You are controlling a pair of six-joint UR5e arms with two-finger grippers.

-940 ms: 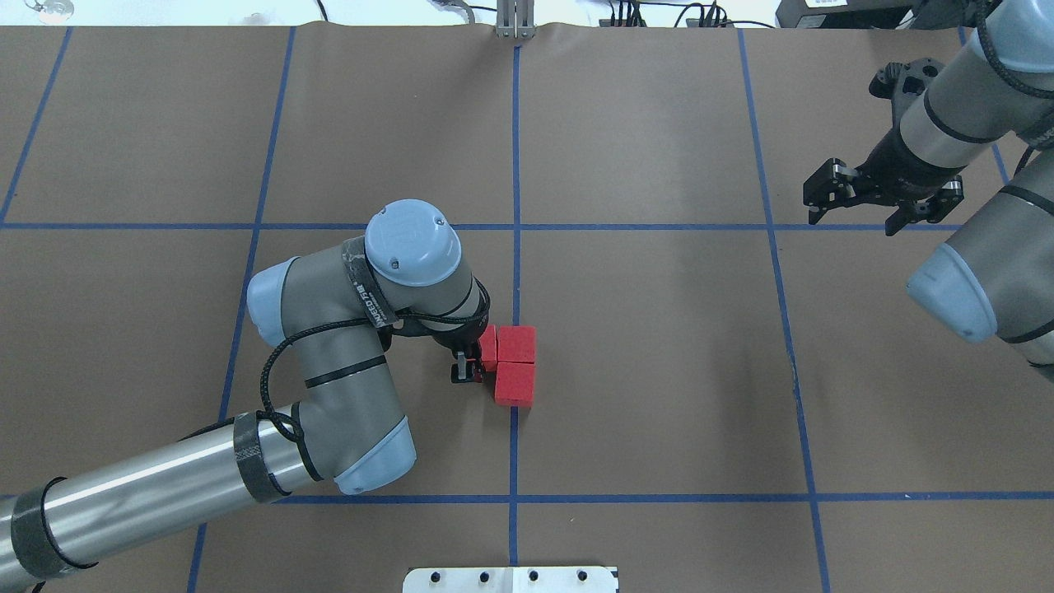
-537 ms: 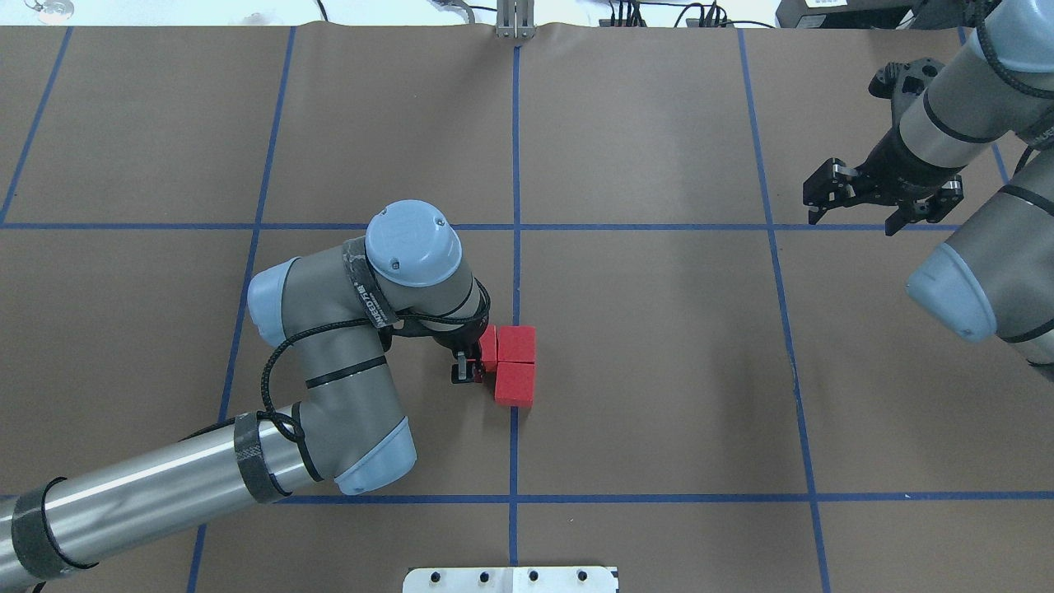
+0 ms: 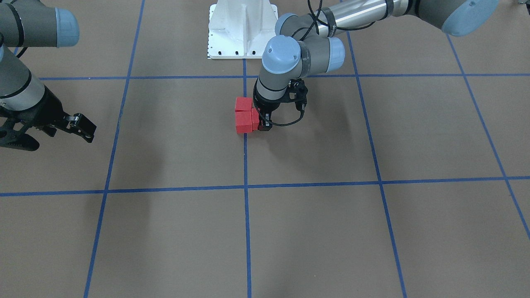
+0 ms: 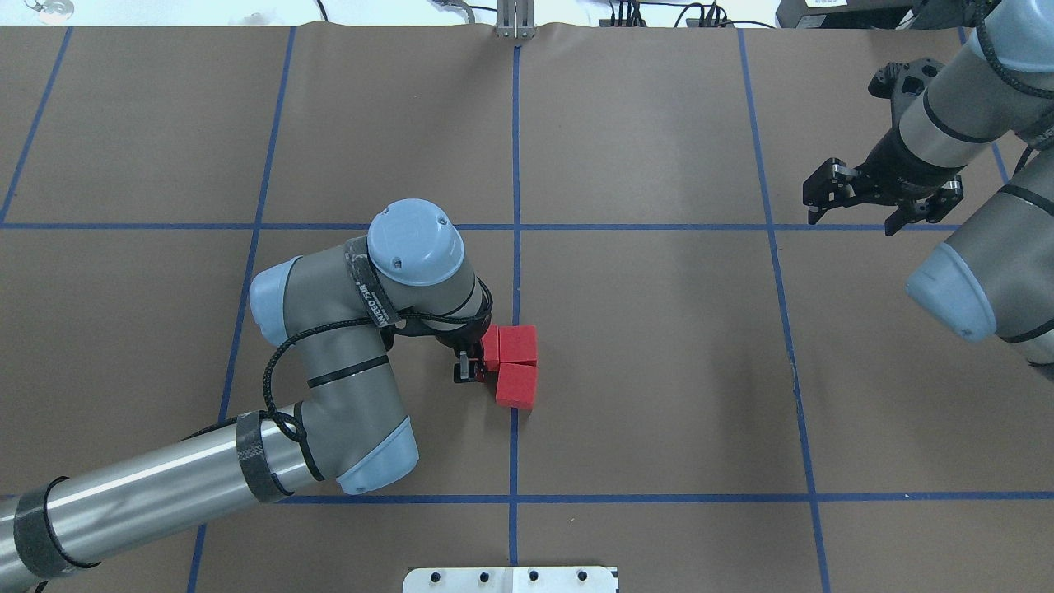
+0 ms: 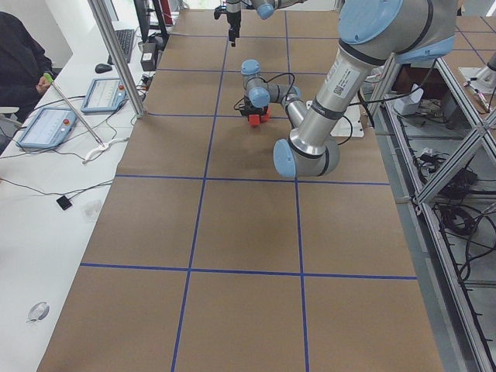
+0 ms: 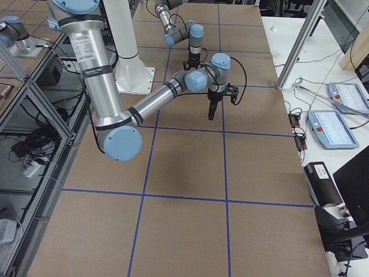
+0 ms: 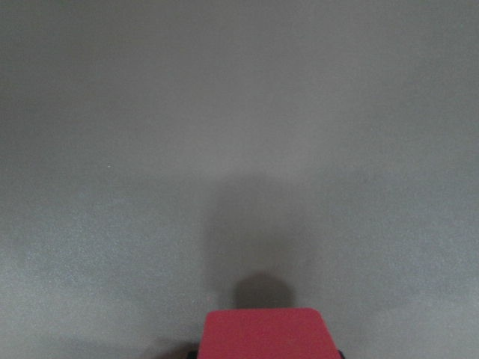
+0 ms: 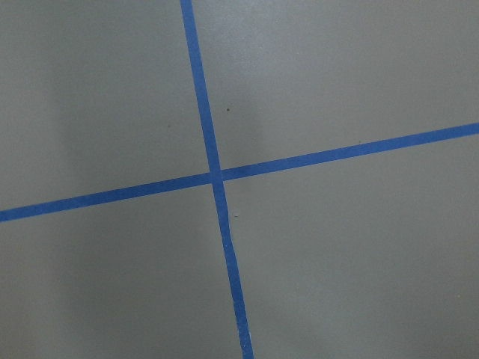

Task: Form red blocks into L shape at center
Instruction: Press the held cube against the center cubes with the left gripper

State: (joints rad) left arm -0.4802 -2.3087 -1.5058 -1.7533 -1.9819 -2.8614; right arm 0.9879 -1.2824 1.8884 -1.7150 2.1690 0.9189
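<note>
Table (image 4: 659, 371) viewed from above-behind and steeply from opposite side; both ends covered by side views; red blocks (image 4: 517, 346) shared by overhead, front; wrist views close to surface.

Brown table (image 4: 659, 371) crossed by a blue tape grid (image 4: 516, 165), carrying red blocks (image 4: 517, 346) packed together on the middle line and a white base plate (image 4: 510, 579) at the robot's edge.

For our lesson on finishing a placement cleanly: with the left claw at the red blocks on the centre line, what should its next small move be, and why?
Probably open the left claw and lift straight up. The third block it seems to grip already sits against the other two, forming an L on the blue line; more pushing could shift them.
</note>
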